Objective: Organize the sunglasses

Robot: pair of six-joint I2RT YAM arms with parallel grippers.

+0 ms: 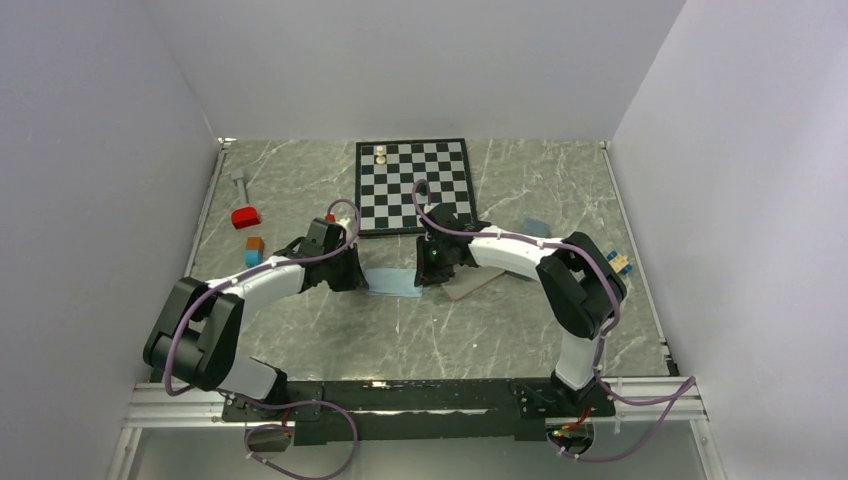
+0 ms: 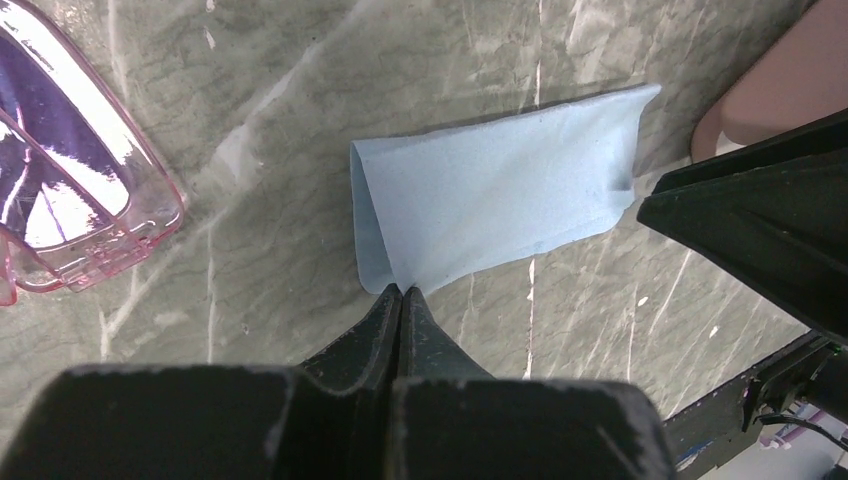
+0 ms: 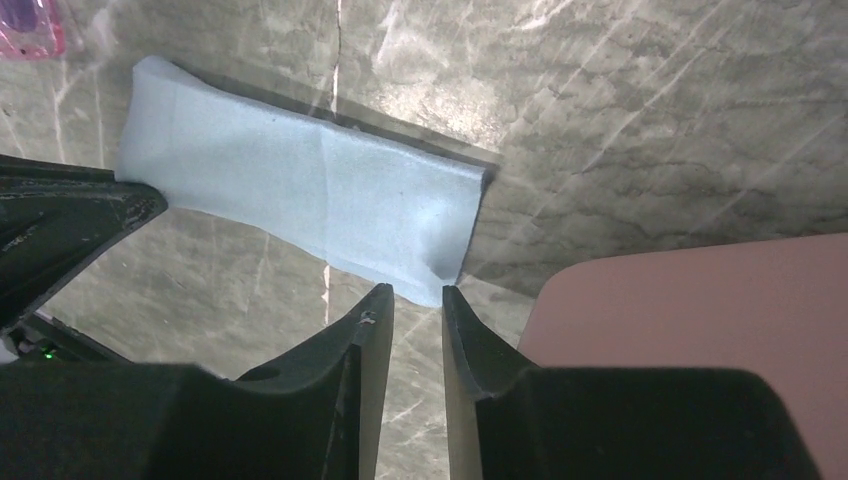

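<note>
Marble tabletop (image 2: 250, 300): purple-pink sunglasses (image 2: 70, 170) apart from left pincer (image 2: 402, 292) at cloth (image 2: 500, 190).

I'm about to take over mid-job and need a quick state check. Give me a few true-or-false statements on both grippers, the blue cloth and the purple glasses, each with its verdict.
1. The left gripper is closed on a corner of the light-blue cloth. True.
2. The right gripper is pressed fully shut. False: a gap shows between its fingers, with the cloth's other corner at their tips.
3. The purple-pink sunglasses lie on the cloth. False: they rest on the bare table, apart from the cloth.
4. The pink case lies beside the cloth's end nearest the right gripper. True.
5. The chessboard has nothing on it. False: light pieces stand at its far-left corner.
</note>
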